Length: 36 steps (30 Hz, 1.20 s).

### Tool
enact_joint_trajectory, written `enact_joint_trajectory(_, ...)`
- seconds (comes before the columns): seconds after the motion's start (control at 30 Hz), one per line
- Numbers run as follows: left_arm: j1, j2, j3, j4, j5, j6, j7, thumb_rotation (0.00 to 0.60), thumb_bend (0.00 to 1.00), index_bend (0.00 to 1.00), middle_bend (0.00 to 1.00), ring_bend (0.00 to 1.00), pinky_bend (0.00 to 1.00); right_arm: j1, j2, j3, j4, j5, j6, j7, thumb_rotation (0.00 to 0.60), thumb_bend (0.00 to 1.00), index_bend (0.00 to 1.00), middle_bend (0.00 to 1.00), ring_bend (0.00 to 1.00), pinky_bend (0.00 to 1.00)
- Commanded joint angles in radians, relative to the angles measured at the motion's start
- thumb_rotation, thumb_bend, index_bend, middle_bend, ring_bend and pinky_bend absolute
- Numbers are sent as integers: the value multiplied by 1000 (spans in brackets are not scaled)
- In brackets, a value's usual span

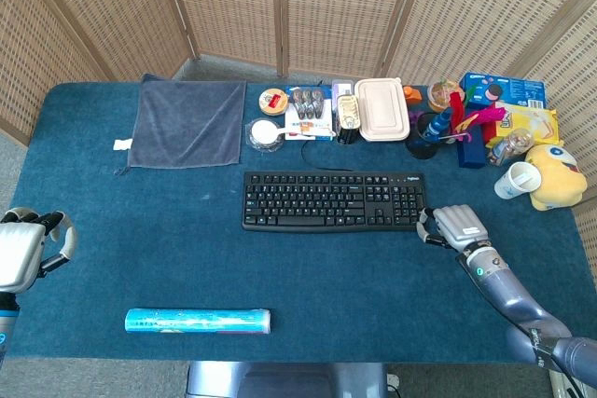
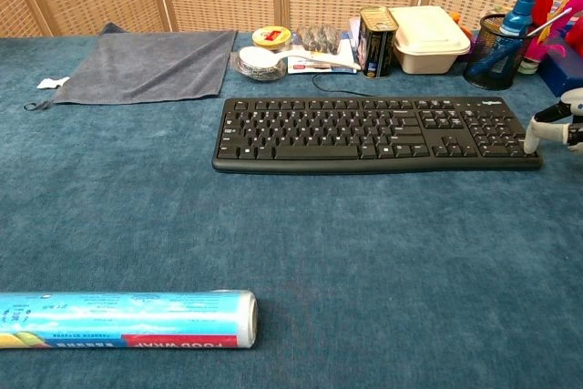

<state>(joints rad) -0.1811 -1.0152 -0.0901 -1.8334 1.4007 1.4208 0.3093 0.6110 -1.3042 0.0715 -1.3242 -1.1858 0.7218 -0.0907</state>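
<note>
A black keyboard [image 1: 333, 200] [image 2: 375, 132] lies mid-table. My right hand [image 1: 452, 227] [image 2: 557, 125] rests palm down just off its right end, holding nothing; one white fingertip [image 2: 531, 138] is at the keyboard's right edge, and I cannot tell whether it touches. My left hand [image 1: 23, 244] hangs at the table's left edge, empty, with its thumb apart from the fingers; the chest view does not show it. A blue roll of food wrap [image 1: 198, 321] [image 2: 123, 319] lies near the front edge, closest to the left hand.
A grey towel [image 1: 189, 122] [image 2: 146, 63] is spread at the back left. Along the back stand a small tin [image 1: 273, 101], a white lidded box [image 1: 381, 109] [image 2: 430, 38], a black pen cup [image 1: 428, 134] [image 2: 496, 59], snack boxes, a paper cup [image 1: 516, 180] and a yellow plush toy [image 1: 558, 174].
</note>
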Motion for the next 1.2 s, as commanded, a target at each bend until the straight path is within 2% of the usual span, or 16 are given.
enact_joint_trajectory(0.03, 0, -2, 1, 4, -1, 0, -4, 0, 460, 458, 584, 529, 296, 1, 4, 1, -7, 0, 5, -4, 0, 584, 320, 950, 1000, 838)
enact_joint_trajectory(0.23, -1, -10, 1, 11, 1, 1, -11, 0, 461, 458, 584, 529, 296, -4, 70, 17, -99, -5, 52, -20, 0, 584, 317, 929, 1000, 836)
enact_joint_trajectory(0.43, 17, -25, 21, 13, 19, 20, -12, 0, 460, 458, 584, 529, 296, -54, 151, 31, -236, -1, 165, -32, 0, 580, 263, 807, 990, 804)
enact_joint_trajectory(0.63, 53, -39, 52, 16, 37, 51, -28, 0, 460, 458, 584, 529, 297, -144, 187, 25, -333, -20, 316, -1, 0, 569, 244, 658, 786, 731)
enact_joint_trajectory(0.73, 71, -45, 65, 23, 43, 64, -41, 0, 461, 458, 584, 529, 296, -191, 186, 15, -349, -43, 383, 26, 0, 563, 244, 588, 666, 635)
enact_joint_trajectory(0.8, 85, -51, 76, 28, 45, 72, -49, 0, 461, 458, 584, 529, 296, -225, 185, 5, -362, -57, 431, 38, 0, 560, 243, 537, 587, 538)
enact_joint_trajectory(0.87, 96, -59, 84, 35, 48, 79, -55, 0, 461, 457, 583, 529, 296, -255, 182, -3, -372, -73, 475, 42, 0, 557, 243, 511, 539, 485)
enact_joint_trajectory(1.2, 129, -91, 96, 65, 47, 101, -86, 0, 460, 457, 584, 529, 296, -354, 158, -24, -385, -141, 636, 31, 0, 550, 243, 487, 499, 461)
